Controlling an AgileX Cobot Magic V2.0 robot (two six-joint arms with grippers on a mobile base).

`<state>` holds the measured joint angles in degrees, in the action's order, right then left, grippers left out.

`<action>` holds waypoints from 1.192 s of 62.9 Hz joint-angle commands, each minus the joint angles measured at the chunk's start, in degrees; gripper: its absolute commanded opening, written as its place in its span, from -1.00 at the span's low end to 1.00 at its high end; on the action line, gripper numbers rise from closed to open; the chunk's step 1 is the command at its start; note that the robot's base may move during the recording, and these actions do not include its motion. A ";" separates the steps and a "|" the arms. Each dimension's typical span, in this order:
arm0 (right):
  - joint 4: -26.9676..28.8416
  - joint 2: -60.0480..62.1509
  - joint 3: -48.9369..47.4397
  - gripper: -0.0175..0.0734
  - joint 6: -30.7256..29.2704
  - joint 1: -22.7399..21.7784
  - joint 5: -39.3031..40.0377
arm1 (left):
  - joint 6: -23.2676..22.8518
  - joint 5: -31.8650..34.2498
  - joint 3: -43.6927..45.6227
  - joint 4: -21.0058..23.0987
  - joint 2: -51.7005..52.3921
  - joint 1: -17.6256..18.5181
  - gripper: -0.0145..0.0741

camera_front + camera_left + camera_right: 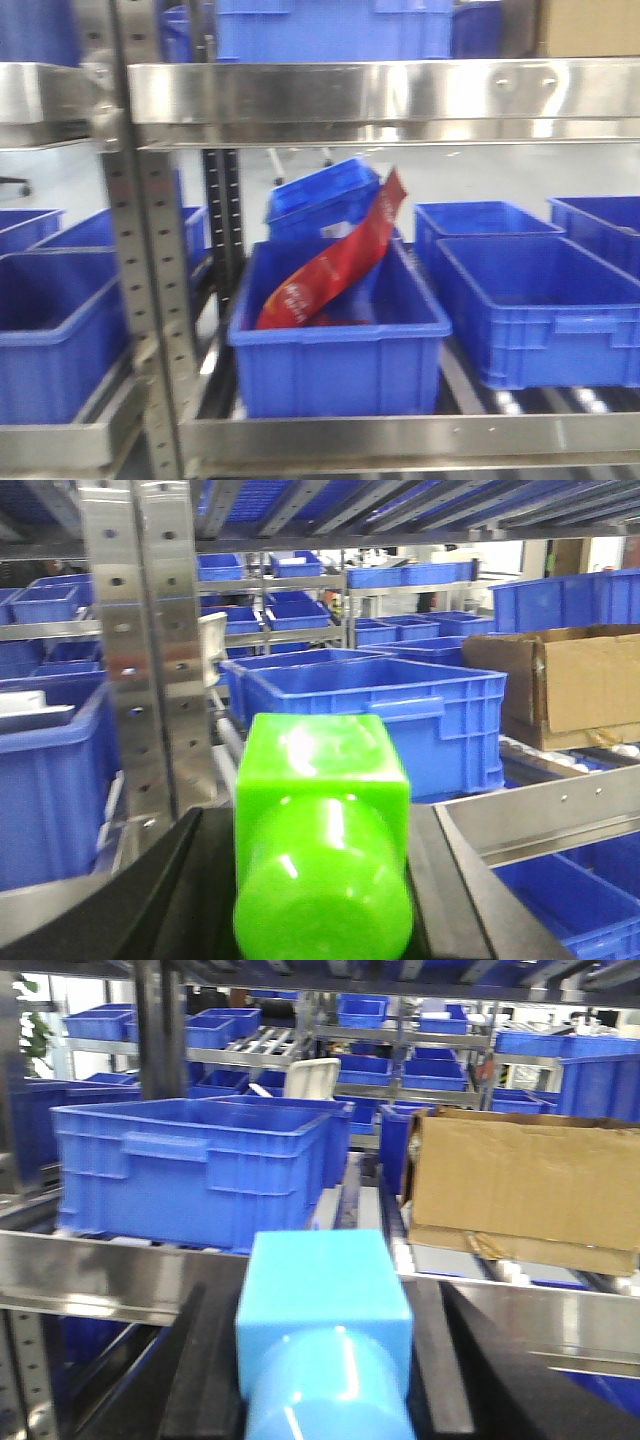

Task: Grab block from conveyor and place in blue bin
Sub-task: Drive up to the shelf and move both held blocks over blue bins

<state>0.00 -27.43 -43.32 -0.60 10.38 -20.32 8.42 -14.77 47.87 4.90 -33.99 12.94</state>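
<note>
Left pincer (322, 825): closed onto the green block (320, 780), dark fingers (150, 910) tight against both its flanks.
Green block: right up at the lens, square head pointing away, rounded stub toward the camera, held in front of the rack and not in any bin.
Right pincer (325, 1295): same story, clamped on the light-blue block (325, 1280), black fingers (480, 1360) hugging each side.
Light-blue block: held in front of the steel rail (100, 1270), square end forward, outside every bin.
Just past the green block: perforated steel upright (140, 630) on the left, big blue bin (400, 730) dead ahead, open cardboard box (570, 680) beside it on the right.
Just past the light-blue block: ribbed blue bin (190, 1160) on the shelf surface, brown carton (520, 1180) to its right.
Front view: centre blue bin (340, 370) with a red packet (340, 260) leaning inside, top corner poking above the rim.
Further back: tipped blue bin (320, 195) behind it, more blue bins receding along the shelves.
</note>
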 commanded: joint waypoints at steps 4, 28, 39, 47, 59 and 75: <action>-0.44 0.08 0.03 -0.97 -0.22 0.12 1.36 | 0.19 0.90 0.41 -0.07 0.21 0.29 -0.92; -0.44 0.08 0.03 -0.97 -0.22 0.12 1.48 | 0.19 0.90 0.41 -0.07 0.21 0.29 -0.92; -0.44 0.08 0.03 -0.97 -0.22 0.12 1.48 | 0.19 0.90 0.41 -0.07 0.21 0.29 -0.92; -0.44 0.08 0.03 -0.97 -0.22 0.12 1.48 | 0.19 0.90 0.41 -0.07 0.21 0.29 -0.92; -0.44 0.08 0.03 -0.97 -0.22 0.12 1.48 | 0.19 0.90 0.41 -0.07 0.21 0.29 -0.92; -0.44 0.08 0.03 -0.97 -0.22 0.12 1.48 | 0.19 0.90 0.41 -0.07 0.21 0.29 -0.92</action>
<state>0.00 -27.43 -43.32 -0.59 10.38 -20.32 8.51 -14.67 47.87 4.90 -33.99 12.94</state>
